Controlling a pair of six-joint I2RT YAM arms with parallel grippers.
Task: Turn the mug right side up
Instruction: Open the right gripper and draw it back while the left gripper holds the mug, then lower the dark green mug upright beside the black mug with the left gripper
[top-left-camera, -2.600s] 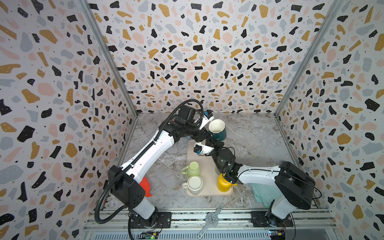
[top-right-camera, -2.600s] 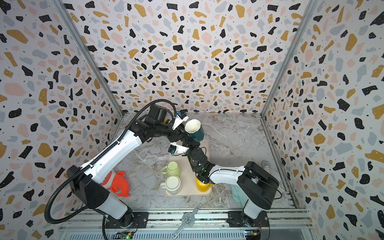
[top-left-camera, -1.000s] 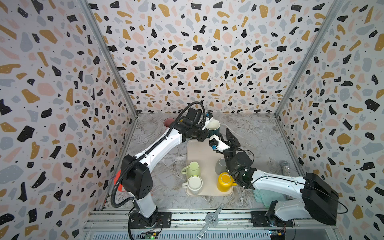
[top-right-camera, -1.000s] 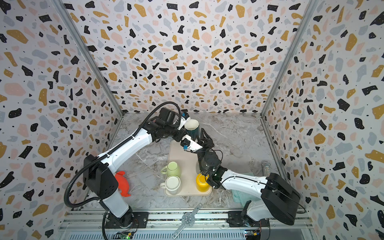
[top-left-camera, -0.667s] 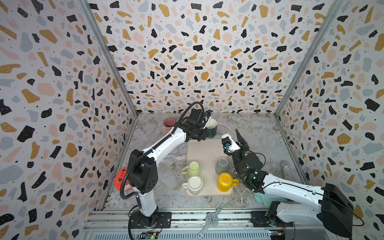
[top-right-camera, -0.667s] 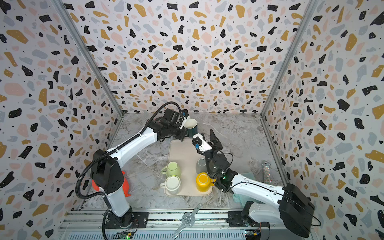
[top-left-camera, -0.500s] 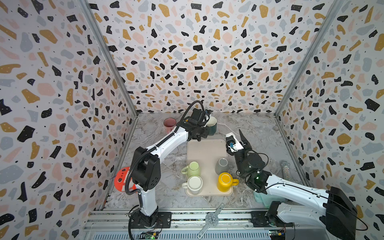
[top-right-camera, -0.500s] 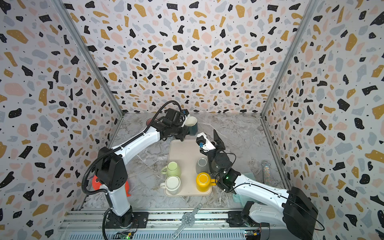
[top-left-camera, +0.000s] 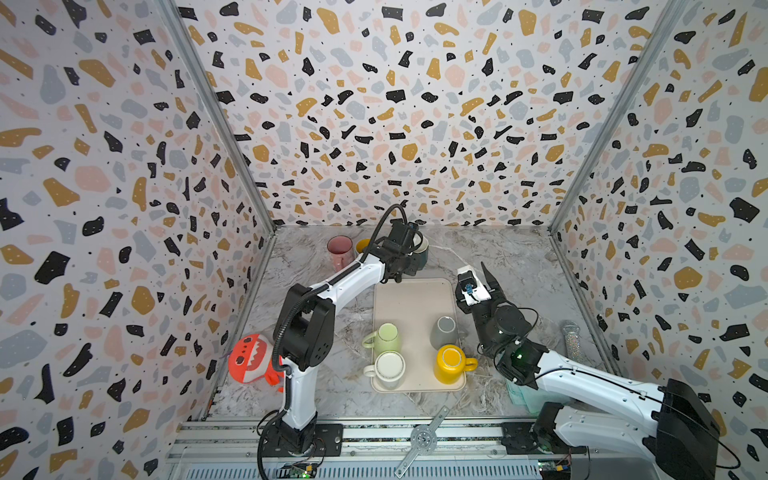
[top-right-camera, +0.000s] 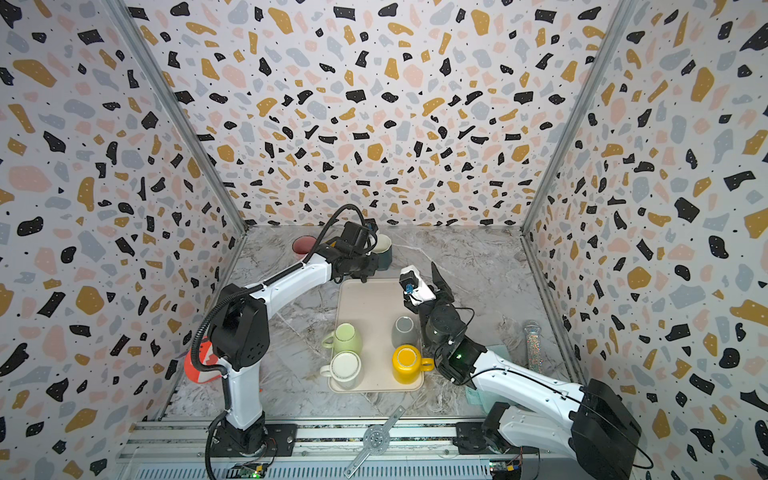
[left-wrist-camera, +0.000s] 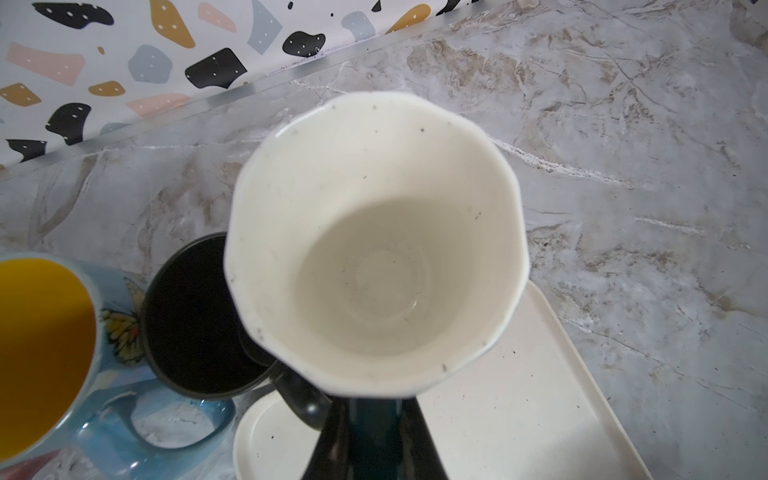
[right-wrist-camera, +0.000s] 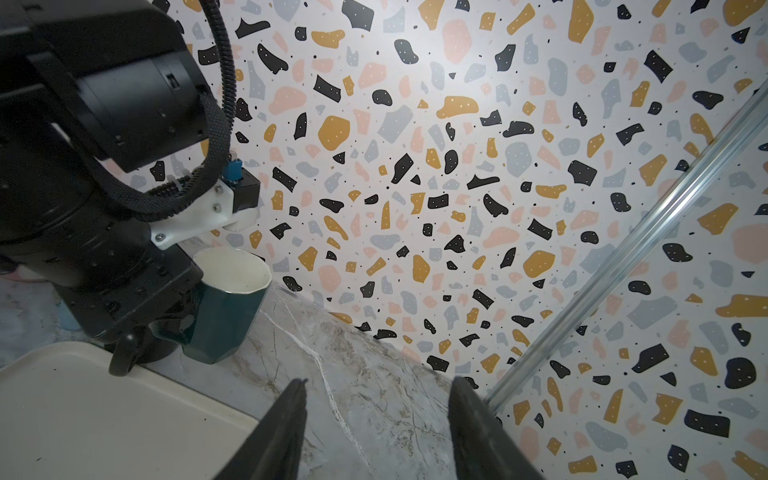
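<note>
The mug (top-left-camera: 422, 250) (top-right-camera: 384, 248) is dark teal outside and cream inside. It stands mouth up at the back of the marble table, just past the tray's far edge; I cannot tell whether its base touches the marble. My left gripper (top-left-camera: 409, 261) (top-right-camera: 371, 261) is shut on its side, by the handle. In the left wrist view the mug's open mouth (left-wrist-camera: 374, 232) fills the middle, with my left gripper (left-wrist-camera: 374, 419) below it. My right gripper (top-left-camera: 474, 272) (top-right-camera: 424, 272) (right-wrist-camera: 378, 380) is open and empty, over the marble right of the tray. The right wrist view shows the mug (right-wrist-camera: 228, 307) off to one side.
The cream tray (top-left-camera: 409, 299) carries a light green mug (top-left-camera: 384, 338), a cream mug (top-left-camera: 390, 368), a yellow mug (top-left-camera: 451, 361) and a grey cup (top-left-camera: 444, 330). A pink mug (top-left-camera: 340, 249), a blue butterfly mug (left-wrist-camera: 50, 345) and a black mug (left-wrist-camera: 191, 316) stand back left. A red toy (top-left-camera: 249, 363) lies front left.
My left gripper has carried the mug from above the tray down to the back of the table. My right gripper has drawn away to the right and opened wider.
</note>
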